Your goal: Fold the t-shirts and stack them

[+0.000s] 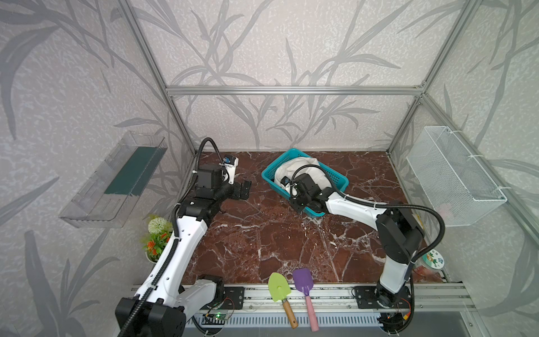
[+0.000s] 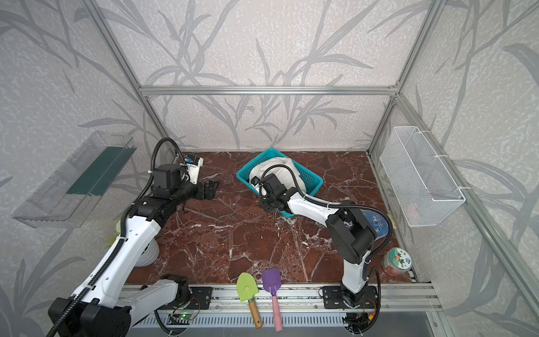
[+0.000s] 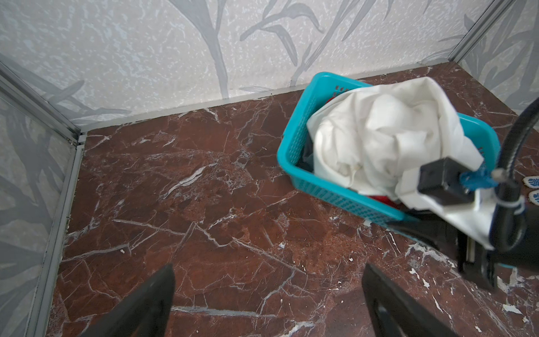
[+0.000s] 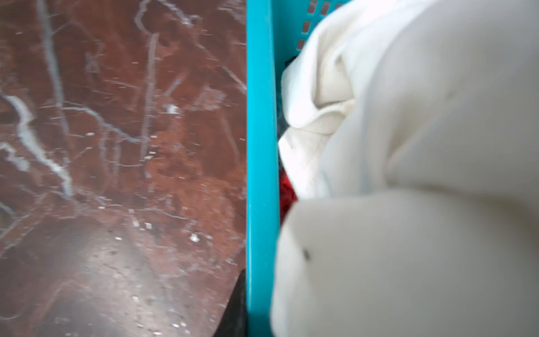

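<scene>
One cream-white t-shirt (image 3: 393, 140) heaps over the red shirt (image 4: 287, 189) in the teal basket (image 3: 294, 163). Right pincer (image 1: 299, 205), buried in its folds, is nearly shut; left pincer (image 1: 244, 189) hangs wide open, empty. A lift may drag the red shirt or basket along.

The right gripper (image 1: 298, 205) is showing only its dark back at the near end of the teal basket (image 1: 337, 176). Its jaws are sitting under its own wrist, so any grip is impossible to make out. In the right wrist view the cream shirt (image 4: 408, 131) is crowding the frame, and its nearest fold is blurring out. The red shirt (image 4: 287, 191) is peeking out as a sliver beneath it. A dark cloth (image 3: 306, 153) is lying too buried to name. The blue-and-white glove (image 2: 376, 224) is mostly hiding behind the right arm (image 2: 353, 236).
</scene>
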Motion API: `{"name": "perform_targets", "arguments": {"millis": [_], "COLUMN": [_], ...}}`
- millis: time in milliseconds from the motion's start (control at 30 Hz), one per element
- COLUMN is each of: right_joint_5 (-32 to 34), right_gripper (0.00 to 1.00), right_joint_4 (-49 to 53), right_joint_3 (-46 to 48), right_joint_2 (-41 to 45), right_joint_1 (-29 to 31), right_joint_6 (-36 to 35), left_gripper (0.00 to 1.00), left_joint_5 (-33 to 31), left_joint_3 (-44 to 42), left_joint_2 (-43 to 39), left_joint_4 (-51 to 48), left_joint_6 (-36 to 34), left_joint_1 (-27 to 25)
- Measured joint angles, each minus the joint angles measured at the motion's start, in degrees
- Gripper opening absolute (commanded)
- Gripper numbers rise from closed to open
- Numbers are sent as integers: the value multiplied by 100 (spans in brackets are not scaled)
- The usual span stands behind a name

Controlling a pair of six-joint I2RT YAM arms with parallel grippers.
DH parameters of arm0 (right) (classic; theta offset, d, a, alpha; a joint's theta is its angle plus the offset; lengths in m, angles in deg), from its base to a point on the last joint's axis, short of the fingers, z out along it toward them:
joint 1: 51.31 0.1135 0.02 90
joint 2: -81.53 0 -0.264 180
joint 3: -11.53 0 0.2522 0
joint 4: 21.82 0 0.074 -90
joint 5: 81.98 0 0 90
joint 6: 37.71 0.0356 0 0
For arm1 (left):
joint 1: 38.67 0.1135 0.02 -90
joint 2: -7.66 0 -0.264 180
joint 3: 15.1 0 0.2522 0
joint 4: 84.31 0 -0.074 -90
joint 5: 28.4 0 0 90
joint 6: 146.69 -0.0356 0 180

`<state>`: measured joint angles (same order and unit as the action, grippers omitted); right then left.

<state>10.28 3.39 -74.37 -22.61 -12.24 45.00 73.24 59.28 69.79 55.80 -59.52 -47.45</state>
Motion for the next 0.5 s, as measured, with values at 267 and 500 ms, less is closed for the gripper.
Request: {"name": "perform_targets", "arguments": {"millis": [267, 500], "right_joint_5": [339, 699], "right_gripper": [0, 0], "right_joint_4": [-28, -262], "right_joint_3": [136, 136], "right_joint_2": [280, -59], "right_joint_1": [-2015, -2911], "right_joint_6": [98, -310], "left_gripper": [99, 99], "left_joint_5": [48, 48], "left_joint_3": [0, 0], "left_joint_2": [0, 44], "left_joint_4": [0, -2], "left_joint_6": [-2, -4], "left_joint_1": [-295, -463]}}
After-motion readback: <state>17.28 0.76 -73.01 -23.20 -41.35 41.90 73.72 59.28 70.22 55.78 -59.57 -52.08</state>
